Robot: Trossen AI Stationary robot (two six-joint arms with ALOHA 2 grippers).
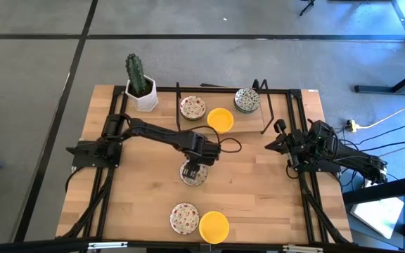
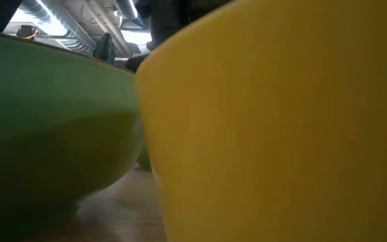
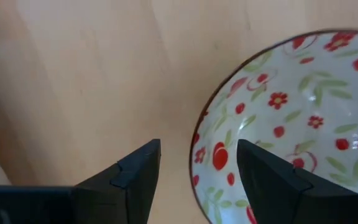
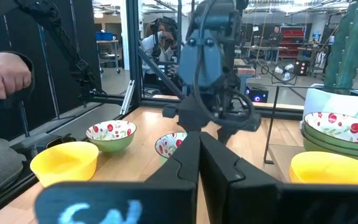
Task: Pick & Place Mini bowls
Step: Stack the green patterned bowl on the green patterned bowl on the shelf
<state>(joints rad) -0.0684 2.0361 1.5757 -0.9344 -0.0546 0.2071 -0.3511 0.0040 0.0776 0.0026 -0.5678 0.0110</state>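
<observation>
My left gripper [image 1: 194,169] hangs open over a white bowl with red flowers [image 1: 194,174] in the middle of the table. In the left wrist view its fingers [image 3: 199,149] straddle the bowl's rim [image 3: 196,163], one over the inside and one over the bare wood. Whether either finger touches it does not show. A second flowered bowl [image 1: 184,218] and a yellow bowl [image 1: 214,227] rest on the table near the near edge. My right gripper [image 1: 276,144] waits shut at the table's right side, its fingers [image 4: 199,140] together.
At the far side stand a stack of flowered bowls [image 1: 193,107], a yellow bowl [image 1: 221,119] and a green-grey stack [image 1: 247,100] inside a thin black frame [image 1: 262,105]. A cactus in a white pot [image 1: 140,88] stands far left. A person's hand [image 4: 5,74] shows beyond the table.
</observation>
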